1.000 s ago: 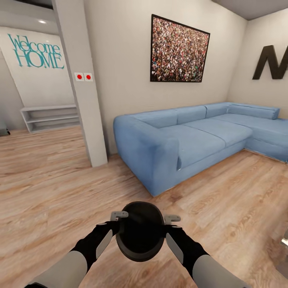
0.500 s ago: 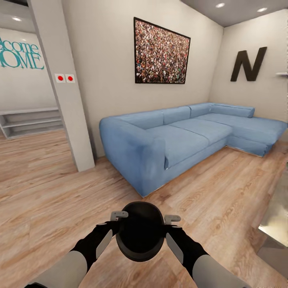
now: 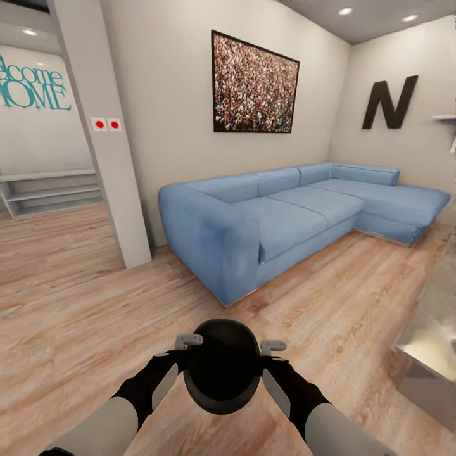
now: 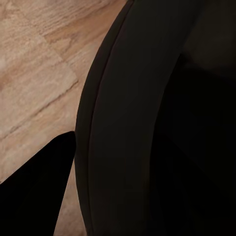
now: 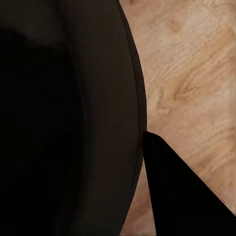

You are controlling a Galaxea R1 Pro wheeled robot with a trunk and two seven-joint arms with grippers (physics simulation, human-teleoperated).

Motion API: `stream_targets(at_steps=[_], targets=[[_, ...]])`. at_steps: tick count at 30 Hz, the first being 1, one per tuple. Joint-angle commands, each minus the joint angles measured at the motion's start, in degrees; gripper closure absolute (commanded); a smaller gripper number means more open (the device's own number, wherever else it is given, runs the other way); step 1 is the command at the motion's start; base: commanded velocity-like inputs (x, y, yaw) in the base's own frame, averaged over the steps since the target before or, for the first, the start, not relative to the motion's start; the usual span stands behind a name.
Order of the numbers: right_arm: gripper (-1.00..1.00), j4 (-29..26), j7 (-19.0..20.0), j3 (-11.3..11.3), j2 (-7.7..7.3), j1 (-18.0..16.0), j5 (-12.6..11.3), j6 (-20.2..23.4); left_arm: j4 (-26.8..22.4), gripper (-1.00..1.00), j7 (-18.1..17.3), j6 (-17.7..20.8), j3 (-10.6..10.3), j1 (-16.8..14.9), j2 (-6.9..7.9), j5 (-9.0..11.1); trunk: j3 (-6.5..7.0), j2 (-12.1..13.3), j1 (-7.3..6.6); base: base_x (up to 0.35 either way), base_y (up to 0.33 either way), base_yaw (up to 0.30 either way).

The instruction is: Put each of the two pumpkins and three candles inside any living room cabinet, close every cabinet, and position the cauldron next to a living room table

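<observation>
Round black wide-mouthed cauldron [image 3: 222,366] still clamped between my left gripper [image 3: 185,345] and right gripper [image 3: 269,349], carried low over plank floor [image 3: 76,304]. View has swung right: greyish glassy table corner [image 3: 430,335] now nearer. Set-down spot approaching, I judge.
</observation>
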Motion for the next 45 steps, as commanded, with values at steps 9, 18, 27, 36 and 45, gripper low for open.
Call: stream_targets(at_steps=[9,18,27,36,45], targets=[[1.0,-0.2,0.4,0.7,-0.13,-0.1,-1.6,-0.1,-0.2,1.0,0.1,0.2,-0.8,0.0,0.9,2.0,0.03,0.0,-0.05,-0.198,0.0,-0.112],[1.0,-0.2,0.4,0.7,-0.13,-0.1,-1.6,-0.1,-0.2,1.0,0.1,0.2,-0.8,0.0,0.9,2.0,0.28,0.0,-0.05,-0.015,0.0,-0.254],[1.0,-0.2,0.3,0.7,-0.13,-0.1,-1.6,-0.1,-0.2,1.0,0.1,0.2,-0.8,0.0,0.9,2.0,0.53,0.0,-0.05,0.0,0.0,-0.261],[1.0,-0.2,0.3,0.7,-0.13,-0.1,-1.6,0.0,-0.2,1.0,0.1,0.2,-0.9,0.0,0.9,2.0,0.78,0.0,-0.05,0.0,0.0,-0.261],[1.0,-0.2,0.3,0.7,-0.13,-0.1,-1.6,0.0,-0.2,1.0,0.2,0.2,-0.9,0.0,0.9,2.0,1.04,0.0,-0.05,0.0,0.0,-0.261]])
